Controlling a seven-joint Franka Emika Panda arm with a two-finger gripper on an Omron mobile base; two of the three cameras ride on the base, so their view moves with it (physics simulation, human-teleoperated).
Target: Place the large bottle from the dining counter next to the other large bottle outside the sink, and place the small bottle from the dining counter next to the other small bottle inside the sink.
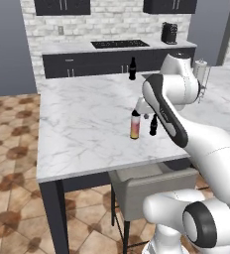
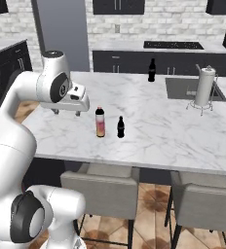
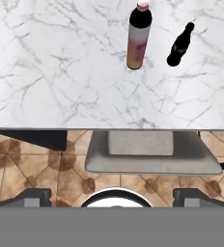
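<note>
The large bottle (image 1: 135,125) (image 2: 100,122) (image 3: 139,38), pink to orange-yellow with a dark neck, stands upright on the dining counter (image 1: 77,124) (image 2: 159,131) (image 3: 51,72). Just right of it stands the small bottle (image 1: 153,126) (image 2: 120,127) (image 3: 180,46), all dark. My gripper (image 2: 67,113) (image 3: 113,195) hangs open and empty above the counter's near edge, left of both bottles and touching neither. The other large bottle (image 1: 132,68) (image 2: 152,70), nearly black, stands at the far edge near the sink (image 2: 183,88). The other small bottle is hidden.
A paper towel holder (image 1: 201,74) (image 2: 204,87) stands by the sink's right side. Grey-seated stools (image 2: 103,187) (image 2: 202,199) (image 3: 145,154) sit under the counter's near edge. A back counter holds a cooktop (image 1: 120,44) and a dark appliance (image 1: 169,33).
</note>
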